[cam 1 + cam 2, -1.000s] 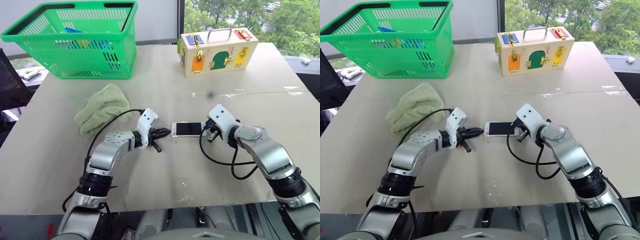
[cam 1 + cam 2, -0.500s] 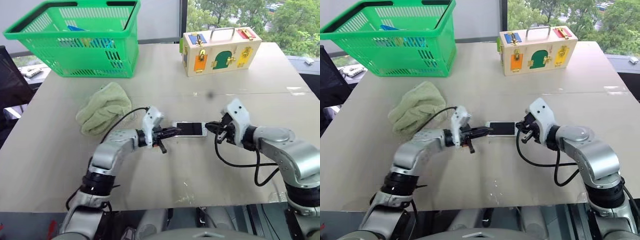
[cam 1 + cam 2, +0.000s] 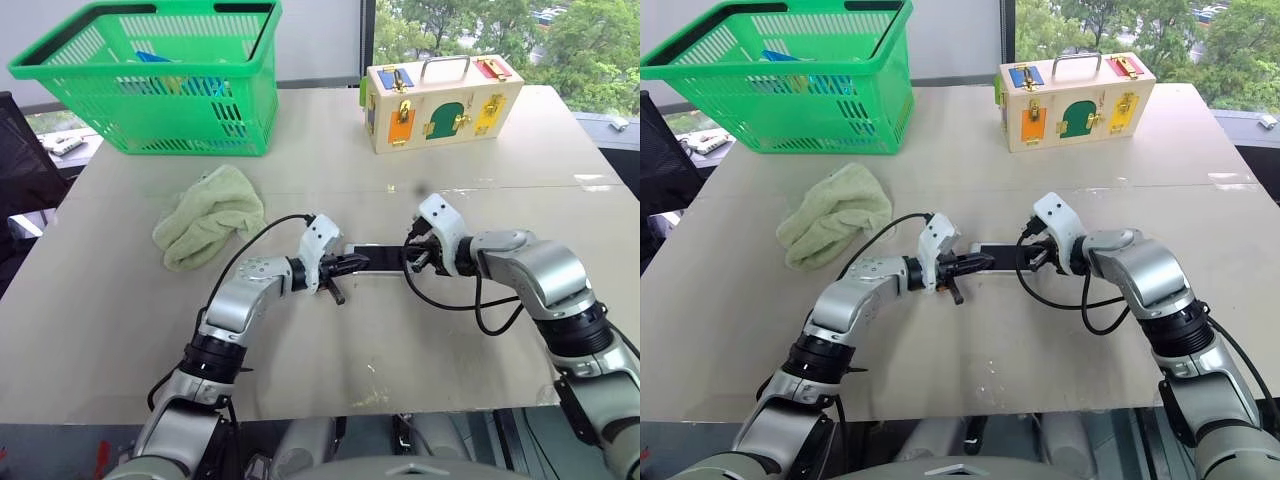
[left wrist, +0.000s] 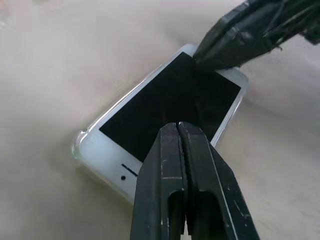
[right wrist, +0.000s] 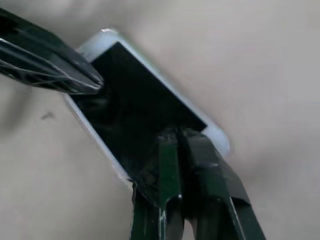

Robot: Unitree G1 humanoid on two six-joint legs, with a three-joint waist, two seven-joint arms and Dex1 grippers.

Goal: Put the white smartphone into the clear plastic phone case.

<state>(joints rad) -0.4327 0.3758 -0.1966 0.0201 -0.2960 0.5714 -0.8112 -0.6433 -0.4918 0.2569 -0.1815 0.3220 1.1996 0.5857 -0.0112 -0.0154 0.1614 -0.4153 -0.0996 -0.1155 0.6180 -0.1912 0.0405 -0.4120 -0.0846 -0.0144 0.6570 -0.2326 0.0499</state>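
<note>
Pale grey tabletop (image 3: 120, 330) with both arms meeting over a phone at its middle.

Nearest, the left gripper (image 4: 181, 131) and right gripper (image 5: 176, 134) have their black fingers closed together, grasping nothing; each closed tip presses down on the black screen of the slim white smartphone (image 4: 165, 107), one at either end. A glinting transparent rim at the phone's corner suggests the thin clear plastic phone case (image 4: 79, 145) already sits around it, lying flat between the two grippers. To seat it well, I would press straight down near the corners, evenly from both ends, so the phone snaps in without sliding. Farther off lie a crumpled pale green cloth (image 3: 205, 215), then a green plastic basket (image 3: 150, 80) and a wooden latch box (image 3: 440, 100).
</note>
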